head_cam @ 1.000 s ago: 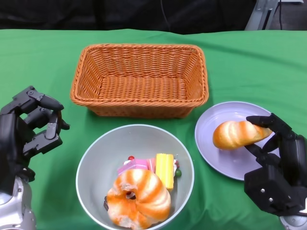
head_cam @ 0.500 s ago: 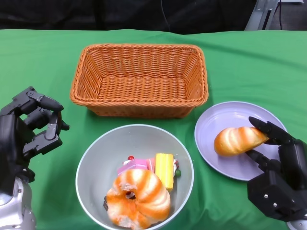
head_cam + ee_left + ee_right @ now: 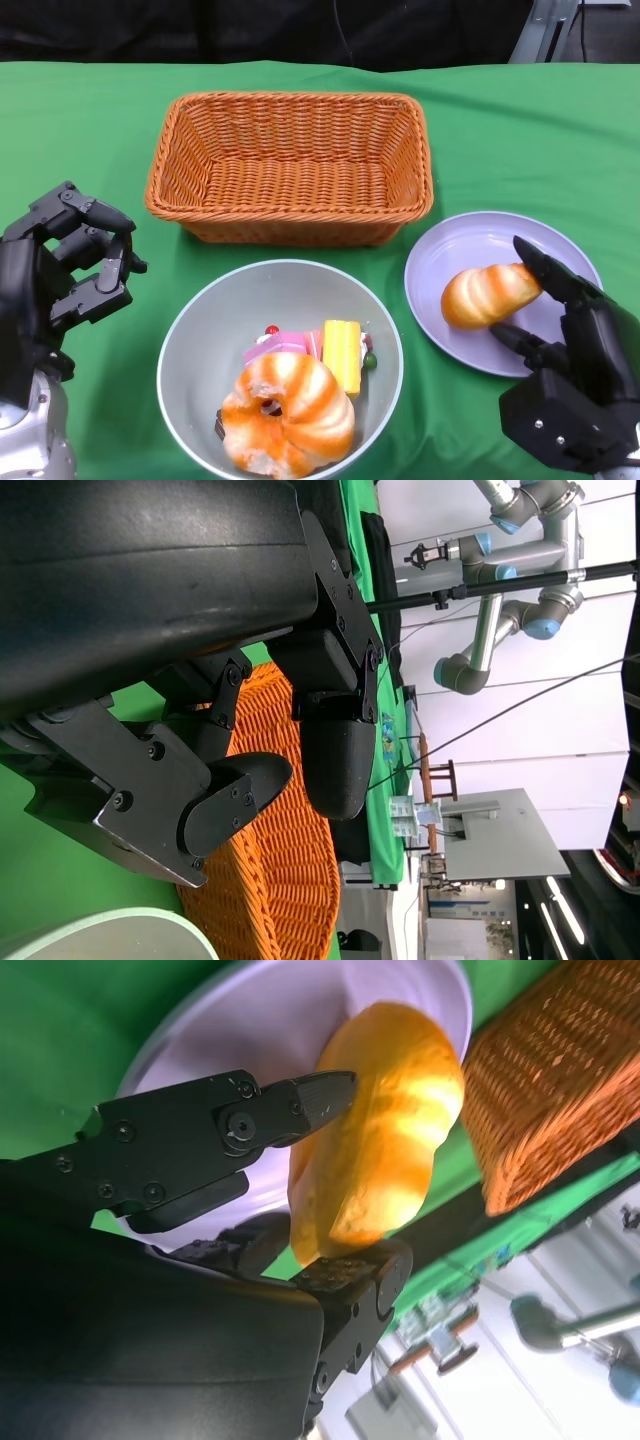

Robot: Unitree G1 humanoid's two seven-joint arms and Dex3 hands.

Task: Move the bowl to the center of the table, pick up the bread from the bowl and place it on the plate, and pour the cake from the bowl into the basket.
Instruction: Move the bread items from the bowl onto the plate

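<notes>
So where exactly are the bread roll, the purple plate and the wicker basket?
bread roll (image 3: 488, 294): head view, middle of its crust.
purple plate (image 3: 470, 238): head view, bare far part of its surface.
wicker basket (image 3: 292, 98): head view, far rim.

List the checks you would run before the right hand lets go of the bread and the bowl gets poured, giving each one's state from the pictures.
1. Bread over the plate: ok.
2. Bread resting on the plate: cannot tell; the wrist view shows the right hand with fingers on both its sides.
3. Basket ready to receive: ok, upright behind the bowl.
4. Cake in the bowl: ok, beside a ring-shaped pastry.
5. Left hand free for the bowl: ok, it holds nothing and is apart from the rim.
</notes>
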